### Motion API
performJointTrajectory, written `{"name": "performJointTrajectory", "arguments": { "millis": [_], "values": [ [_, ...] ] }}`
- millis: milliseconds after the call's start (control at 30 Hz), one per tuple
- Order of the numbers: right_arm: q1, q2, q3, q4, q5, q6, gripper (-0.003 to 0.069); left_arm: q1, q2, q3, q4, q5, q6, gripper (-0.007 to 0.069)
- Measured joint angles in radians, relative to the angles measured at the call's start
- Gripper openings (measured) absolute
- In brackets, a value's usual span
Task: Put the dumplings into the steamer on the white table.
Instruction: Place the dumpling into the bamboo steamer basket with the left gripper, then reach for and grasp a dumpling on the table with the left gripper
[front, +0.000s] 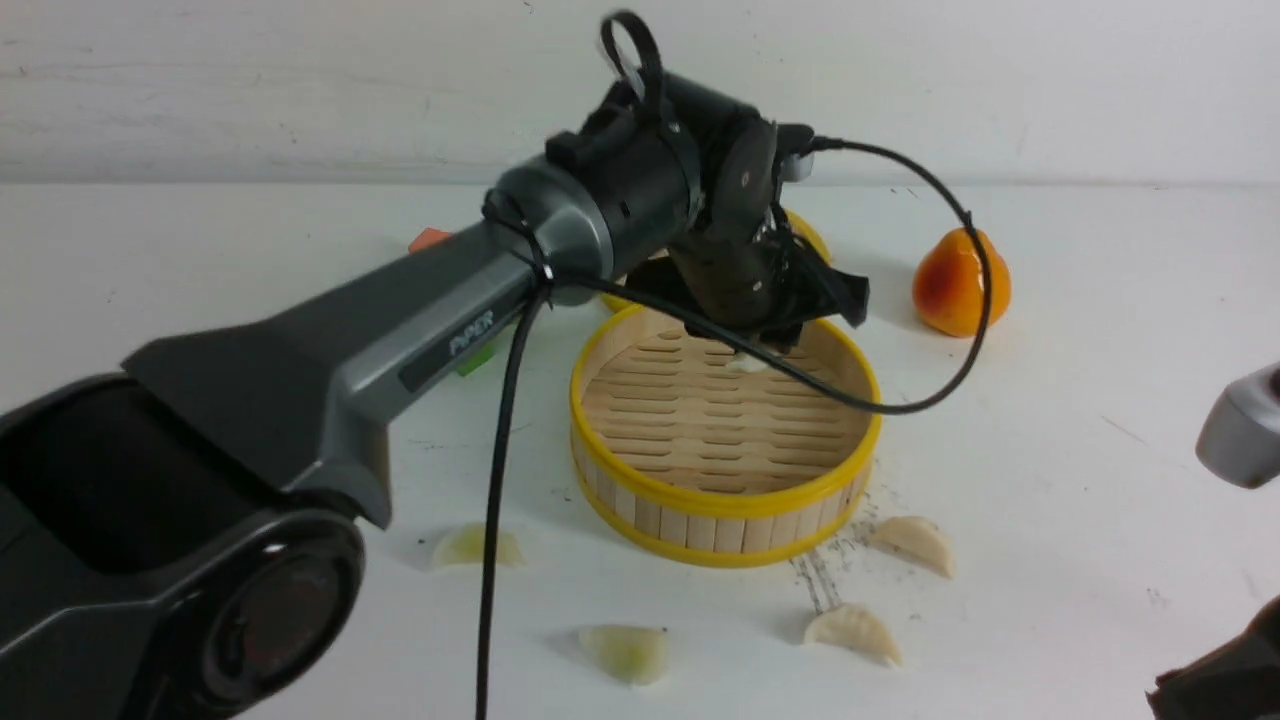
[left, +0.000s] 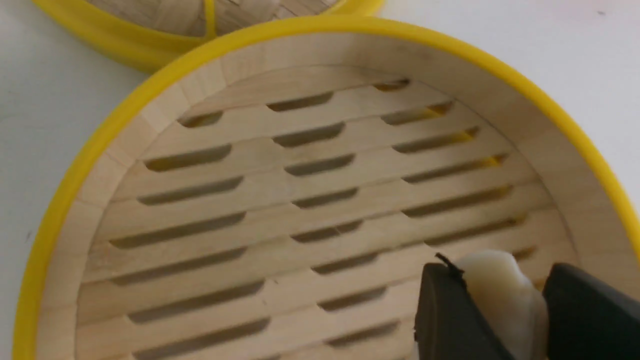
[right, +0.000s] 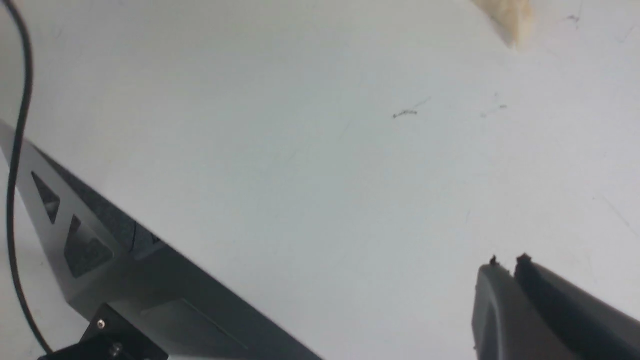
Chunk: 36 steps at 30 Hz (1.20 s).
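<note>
One cream dumpling (left: 487, 274) is pinched between the two dark fingers (left: 445, 310) of the left jaws, which close on it from either side so that its pleated top shows in the gap. It is held at the steamer (front: 720, 500), over the slatted floor close to the far wall; whether it touches the slats cannot be told. The left arm (front: 420, 320) reaches across from the robot's left, and its wrist covers the far rim of the steamer. Four dumplings lie on the worktop (front: 1050, 400) in front of the steamer: two pale green ones (front: 475, 547) (front: 625, 652) to the left and two cream ones (front: 855, 633) (front: 915, 543) to the right, all apart from the basket. Just behind the steamer lies a yellow-rimmed lid (left: 150, 30), and farther right stands an orange pear (front: 960, 283). The right jaws are closed with nothing between them, held over bare worktop at the robot's right, well away from the steamer.
</note>
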<state>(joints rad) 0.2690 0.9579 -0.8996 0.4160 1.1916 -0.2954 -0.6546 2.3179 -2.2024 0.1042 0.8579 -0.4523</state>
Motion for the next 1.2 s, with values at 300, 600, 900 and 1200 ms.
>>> {"name": "performJointTrajectory", "arguments": {
  "millis": [300,600,900,1200],
  "values": [
    [0.0,-0.058,0.0,-0.003,0.001,-0.025,0.0042,0.001,0.077,-0.004,0.082,-0.149,-0.125,0.0237],
    [0.0,-0.06,0.0,-0.009,-0.009,-0.03,0.0049,0.001,0.071,-0.031,0.084,-0.042,-0.129,0.0502],
    [0.0,-0.06,0.0,-0.012,-0.015,-0.03,0.0057,0.001,-0.155,-0.214,0.096,0.294,0.059,0.0552],
    [0.0,-0.06,0.0,-0.011,-0.038,-0.03,0.0067,0.001,-0.398,-0.095,0.097,0.385,0.155,0.0506]
  ]
}}
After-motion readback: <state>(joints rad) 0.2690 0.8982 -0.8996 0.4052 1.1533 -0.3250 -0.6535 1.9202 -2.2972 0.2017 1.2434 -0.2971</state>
